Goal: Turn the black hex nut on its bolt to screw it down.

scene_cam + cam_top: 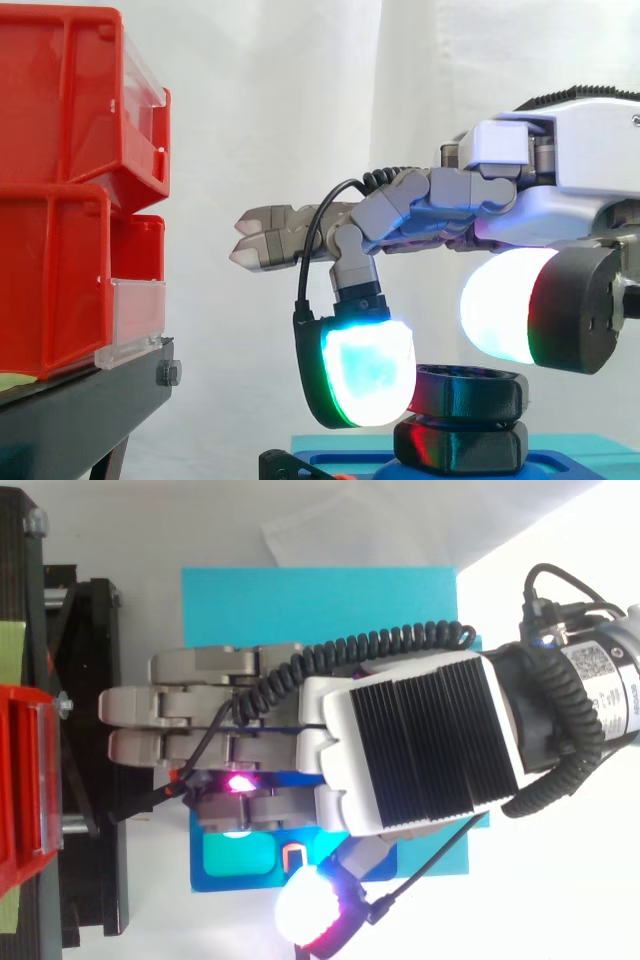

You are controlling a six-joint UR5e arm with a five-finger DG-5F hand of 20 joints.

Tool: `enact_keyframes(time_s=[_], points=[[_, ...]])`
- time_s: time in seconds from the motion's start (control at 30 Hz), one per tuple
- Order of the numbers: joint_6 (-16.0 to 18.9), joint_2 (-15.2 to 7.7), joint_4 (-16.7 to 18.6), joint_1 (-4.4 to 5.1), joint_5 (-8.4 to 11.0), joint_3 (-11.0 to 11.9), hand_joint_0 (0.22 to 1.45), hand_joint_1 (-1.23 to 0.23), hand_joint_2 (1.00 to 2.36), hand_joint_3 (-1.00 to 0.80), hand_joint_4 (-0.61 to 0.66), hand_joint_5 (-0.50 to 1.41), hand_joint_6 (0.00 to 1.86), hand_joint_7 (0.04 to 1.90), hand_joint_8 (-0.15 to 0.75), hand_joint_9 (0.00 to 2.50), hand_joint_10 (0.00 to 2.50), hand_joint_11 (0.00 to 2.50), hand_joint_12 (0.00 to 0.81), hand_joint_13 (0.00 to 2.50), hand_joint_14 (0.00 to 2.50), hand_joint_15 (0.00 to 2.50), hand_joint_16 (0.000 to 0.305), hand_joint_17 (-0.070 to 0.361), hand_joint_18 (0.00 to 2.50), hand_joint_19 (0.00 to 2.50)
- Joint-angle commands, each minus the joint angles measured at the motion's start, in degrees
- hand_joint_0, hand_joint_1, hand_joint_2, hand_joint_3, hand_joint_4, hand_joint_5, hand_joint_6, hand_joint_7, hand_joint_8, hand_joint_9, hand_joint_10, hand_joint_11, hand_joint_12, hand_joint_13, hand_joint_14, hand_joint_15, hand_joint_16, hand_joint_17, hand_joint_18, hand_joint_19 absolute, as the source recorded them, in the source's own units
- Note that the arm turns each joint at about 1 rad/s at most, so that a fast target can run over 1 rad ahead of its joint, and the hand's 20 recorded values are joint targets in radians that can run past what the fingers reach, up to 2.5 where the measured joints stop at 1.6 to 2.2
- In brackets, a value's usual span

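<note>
Side view: black hex nut (pixel 470 392) lies flat, axis upright; hand (pixel 560 200) hovers with one curled finger near its 9 o'clock edge.

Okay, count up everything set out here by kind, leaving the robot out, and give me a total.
Red bins: 2
Black hex pieces: 2
Blue base: 1
Cyan mat: 1
Black stand: 1
Total: 7

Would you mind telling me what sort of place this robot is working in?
Probably a robotics test bench: a white curtain backs the work, red bins sit stacked on a black stand, and the hand is above a black hex nut on a blue fixture.
</note>
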Motion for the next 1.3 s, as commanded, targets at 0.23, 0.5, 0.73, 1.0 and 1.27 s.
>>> enact_keyframes(time_s=[0.23,0.5,0.73,1.0,1.27], points=[[-1.2,-0.1,0.4,-0.99,-0.54,0.0,0.48,-0.26,1.00,-0.50,0.24,-0.15,0.76,1.11,0.272,0.21,0.00,0.00,0.340,0.01,0.00,0.00,0.060,0.134,0.13,0.01],[-1.2,0.0,1.0,-2.92,-2.56,0.0,0.48,-0.26,1.00,-0.50,0.24,-0.15,0.76,1.11,0.273,0.22,0.00,0.00,0.341,0.01,0.00,0.00,0.060,0.134,0.13,0.02],[-1.2,0.0,1.6,-4.59,-5.90,0.0,0.48,-0.26,1.00,-0.50,0.23,-0.15,0.76,1.11,0.275,0.23,0.00,0.00,0.341,0.01,0.00,0.00,0.060,0.134,0.13,0.01],[-1.2,0.0,2.1,-4.07,-6.69,1.9,0.48,-0.28,1.00,-0.50,0.24,-0.14,0.72,1.17,0.277,0.32,0.00,0.00,0.345,0.07,0.00,0.00,0.060,0.135,0.17,0.00],[-2.2,-0.1,-0.3,-2.66,-5.81,4.1,0.49,-0.30,1.00,-0.50,0.25,-0.12,0.64,1.29,0.270,0.42,0.00,0.00,0.338,0.15,0.00,0.00,0.060,0.136,0.21,0.00]])
